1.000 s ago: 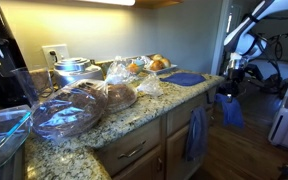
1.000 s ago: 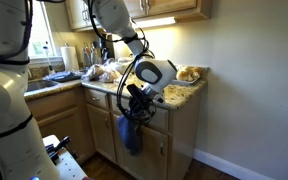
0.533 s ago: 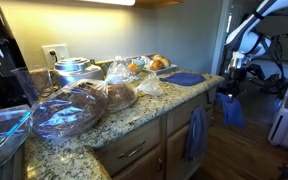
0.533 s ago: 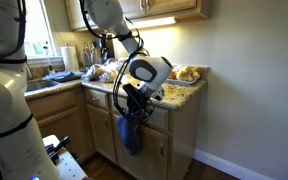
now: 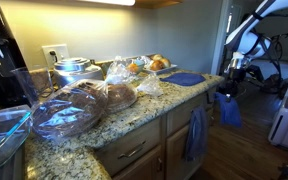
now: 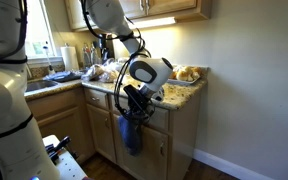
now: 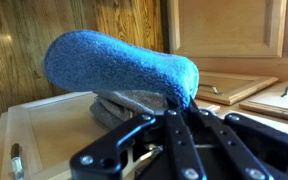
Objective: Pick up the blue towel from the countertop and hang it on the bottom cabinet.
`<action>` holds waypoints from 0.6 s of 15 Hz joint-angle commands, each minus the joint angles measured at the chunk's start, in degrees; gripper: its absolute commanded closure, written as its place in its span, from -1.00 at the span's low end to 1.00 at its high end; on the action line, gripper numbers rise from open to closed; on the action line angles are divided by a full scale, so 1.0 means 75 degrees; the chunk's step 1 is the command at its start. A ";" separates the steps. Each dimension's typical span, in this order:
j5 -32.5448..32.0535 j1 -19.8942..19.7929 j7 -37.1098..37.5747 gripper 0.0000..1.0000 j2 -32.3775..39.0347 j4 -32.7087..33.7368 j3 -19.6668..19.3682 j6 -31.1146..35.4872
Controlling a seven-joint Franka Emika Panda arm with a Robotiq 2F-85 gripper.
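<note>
the arm comes down from above the bench and bends at the wrist in front of the bottom cabinet, so that the gripper sits just below the bench edge, angled down toward the cabinet's front. the gripper is clamped tight on the blue towel, which hangs limp from it near the cabinet's corner, off the bench. in the wrist view the dark fingers meet on a bunched fold of the towel, with the cabinet's wood panels close behind. whether the cloth touches the cabinet cannot be told. in an exterior view a duller blue towel hangs on the cabinet front, apart from the held towel. a flat blue mat lies on the bench above the cabinet, and bagged bread lies further along the bench.
</note>
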 commanded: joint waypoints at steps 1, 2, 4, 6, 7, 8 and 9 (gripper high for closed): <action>0.0821 -0.0061 -0.0742 0.89 0.0015 -0.0126 -0.0049 0.0249; 0.0971 -0.0052 -0.0870 0.89 0.0054 -0.0134 -0.0075 0.0248; 0.1115 -0.0035 -0.0993 0.89 0.0135 -0.0149 -0.0141 0.0140; 0.1223 -0.0057 -0.1163 0.89 0.0245 -0.0147 -0.0175 0.0145; 0.1287 -0.0071 -0.1247 0.89 0.0325 -0.0117 -0.0182 0.0134; 0.1396 -0.0089 -0.1367 0.89 0.0446 -0.0041 -0.0175 0.0091; 0.1456 -0.0084 -0.1433 0.89 0.0523 -0.0012 -0.0179 0.0114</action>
